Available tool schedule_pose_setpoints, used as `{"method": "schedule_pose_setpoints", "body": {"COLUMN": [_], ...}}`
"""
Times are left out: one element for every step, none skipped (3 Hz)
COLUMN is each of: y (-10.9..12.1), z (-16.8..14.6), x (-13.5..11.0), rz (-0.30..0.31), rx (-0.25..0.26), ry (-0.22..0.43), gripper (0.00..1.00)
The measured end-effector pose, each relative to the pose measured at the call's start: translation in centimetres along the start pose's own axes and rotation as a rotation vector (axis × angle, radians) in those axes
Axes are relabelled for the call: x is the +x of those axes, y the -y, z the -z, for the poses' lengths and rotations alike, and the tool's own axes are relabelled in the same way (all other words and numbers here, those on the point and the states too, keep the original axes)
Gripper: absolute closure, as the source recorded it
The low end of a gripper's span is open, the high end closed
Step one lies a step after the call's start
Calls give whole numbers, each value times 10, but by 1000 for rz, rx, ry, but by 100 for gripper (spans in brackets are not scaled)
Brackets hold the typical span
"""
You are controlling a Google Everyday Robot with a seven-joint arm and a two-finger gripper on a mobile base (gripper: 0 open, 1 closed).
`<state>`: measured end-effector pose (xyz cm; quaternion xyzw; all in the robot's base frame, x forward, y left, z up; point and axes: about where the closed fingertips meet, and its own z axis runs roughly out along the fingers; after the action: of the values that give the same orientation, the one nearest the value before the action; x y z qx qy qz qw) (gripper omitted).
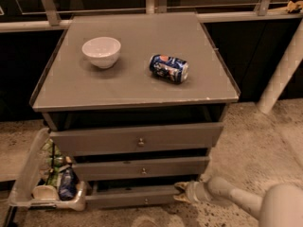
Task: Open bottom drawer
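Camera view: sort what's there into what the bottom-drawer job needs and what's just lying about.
For the job: bottom drawer, its knob, gripper low at that drawer's right end.

Lying about: white bowl and blue can on the cabinet top; clear bin beside the drawers.

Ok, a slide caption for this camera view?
Robot's pincer at the right end of the bottom drawer, bowl and can on the cabinet top.

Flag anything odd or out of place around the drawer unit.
The soda can lies tipped on its side on the cabinet top, right of the upright bowl. No spill shows. The gripper sits at the right end of the bottom drawer.
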<state>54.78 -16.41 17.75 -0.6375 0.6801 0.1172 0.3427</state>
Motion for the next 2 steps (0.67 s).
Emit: {"method": "schedule_pose_setpoints", "body": {"y": [-1, -1], "z": [2, 2], "x": [-1, -1], "rz": [0, 0], "rx": [0, 0], "ry": [0, 0], "gripper": [100, 82]}}
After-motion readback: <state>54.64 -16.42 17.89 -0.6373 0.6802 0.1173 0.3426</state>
